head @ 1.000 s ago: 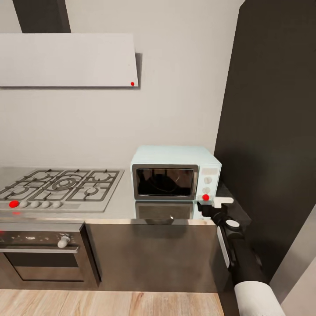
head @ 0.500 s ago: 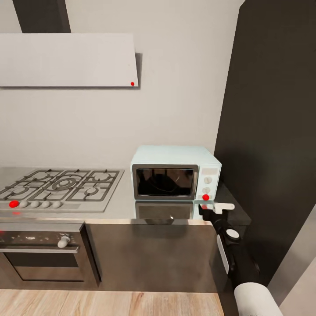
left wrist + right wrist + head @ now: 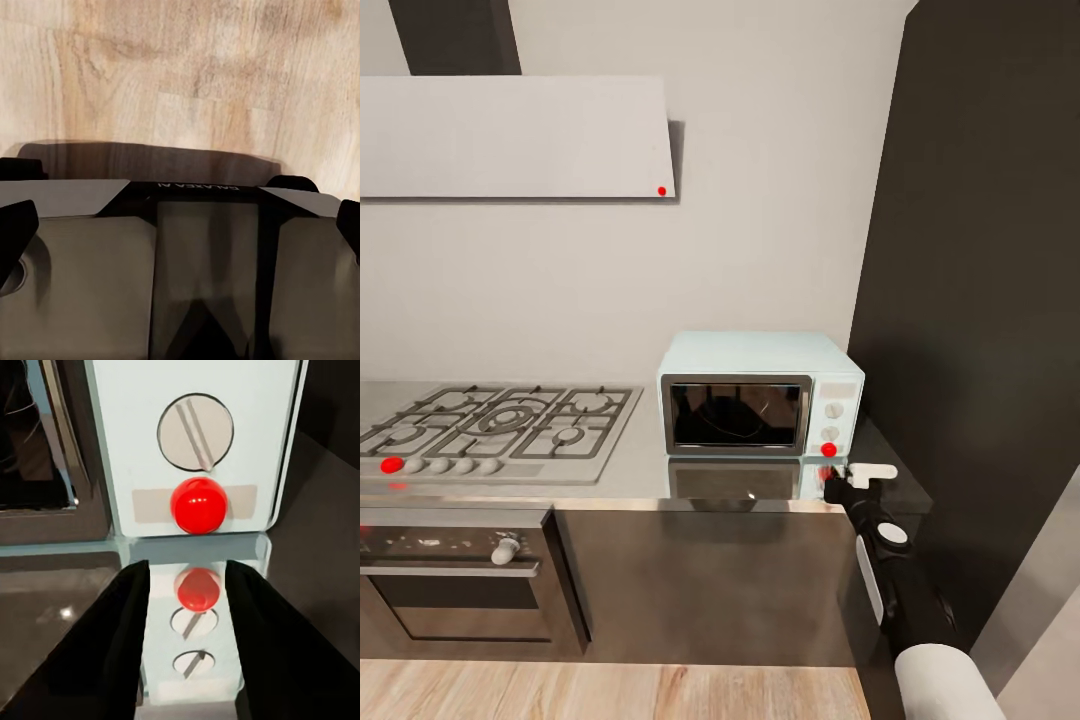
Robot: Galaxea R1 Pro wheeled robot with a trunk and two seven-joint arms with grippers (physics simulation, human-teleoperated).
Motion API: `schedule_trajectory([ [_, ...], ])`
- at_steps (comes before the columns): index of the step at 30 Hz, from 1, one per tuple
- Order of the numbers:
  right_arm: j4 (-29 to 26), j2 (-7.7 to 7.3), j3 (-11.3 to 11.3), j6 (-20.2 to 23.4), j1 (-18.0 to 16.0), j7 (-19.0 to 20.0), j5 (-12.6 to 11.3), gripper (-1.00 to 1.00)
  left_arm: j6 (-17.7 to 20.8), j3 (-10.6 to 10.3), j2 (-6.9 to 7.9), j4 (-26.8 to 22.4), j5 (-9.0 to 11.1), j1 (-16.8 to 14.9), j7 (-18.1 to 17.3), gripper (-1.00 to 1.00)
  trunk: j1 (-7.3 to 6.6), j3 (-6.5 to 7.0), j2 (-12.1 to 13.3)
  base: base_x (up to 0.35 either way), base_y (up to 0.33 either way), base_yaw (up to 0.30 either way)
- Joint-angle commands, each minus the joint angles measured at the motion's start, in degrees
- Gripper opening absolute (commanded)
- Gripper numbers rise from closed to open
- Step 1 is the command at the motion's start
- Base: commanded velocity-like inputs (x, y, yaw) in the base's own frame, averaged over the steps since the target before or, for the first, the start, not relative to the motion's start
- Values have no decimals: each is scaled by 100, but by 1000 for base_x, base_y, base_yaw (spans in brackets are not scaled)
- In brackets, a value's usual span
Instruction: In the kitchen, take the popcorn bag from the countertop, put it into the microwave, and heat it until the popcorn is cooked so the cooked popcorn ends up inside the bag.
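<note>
The microwave point(image 3: 760, 395) stands on the countertop point(image 3: 630, 475) with its door shut. Its dark window gives no clear sight of the popcorn bag. My right gripper point(image 3: 838, 484) hovers just above the countertop at the microwave's lower right corner. In the right wrist view this gripper point(image 3: 186, 622) is open, its dark fingers point(image 3: 112, 652) pointing at the red round button point(image 3: 199, 505) under a dial point(image 3: 196, 433), with nothing between them. My left gripper point(image 3: 180, 240) hangs over the robot's grey base and the wooden floor point(image 3: 187, 75), its black tips wide apart.
A gas hob point(image 3: 500, 425) with a red knob lies left of the microwave, above a built-in oven point(image 3: 455, 575). A tall dark cabinet point(image 3: 980, 300) stands close on the right. A white extractor hood point(image 3: 510, 135) hangs above the hob.
My right gripper has shifted slightly to the right and down, away from the microwave's control panel. The microwave itself has not moved.
</note>
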Motion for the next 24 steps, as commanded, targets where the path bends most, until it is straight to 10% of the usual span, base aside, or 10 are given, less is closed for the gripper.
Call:
schedule_trajectory([
  [1, -12, 9, -30, 34, -5, 52, 60, -100, -5, -49, 0, 4, 59, -4, -16, 100, 0, -7, -5, 0, 0, 0],
  [8, -12, -40, -27, 97, -5, 113, 82, -100, -5, -49, 0, 4, 59, -4, -16, 100, 0, -7, -5, 0, 0, 0],
  [18, -42, -648, -9, 417, -5, 467, 84, -100, -5, -49, 0, 4, 58, -4, -16, 100, 0, -7, -5, 0, 0, 0],
  [24, -79, -635, 22, 428, -5, 458, 135, -100, -5, -49, 0, 4, 60, -4, -16, 100, 0, -7, -5, 0, 0, 0],
])
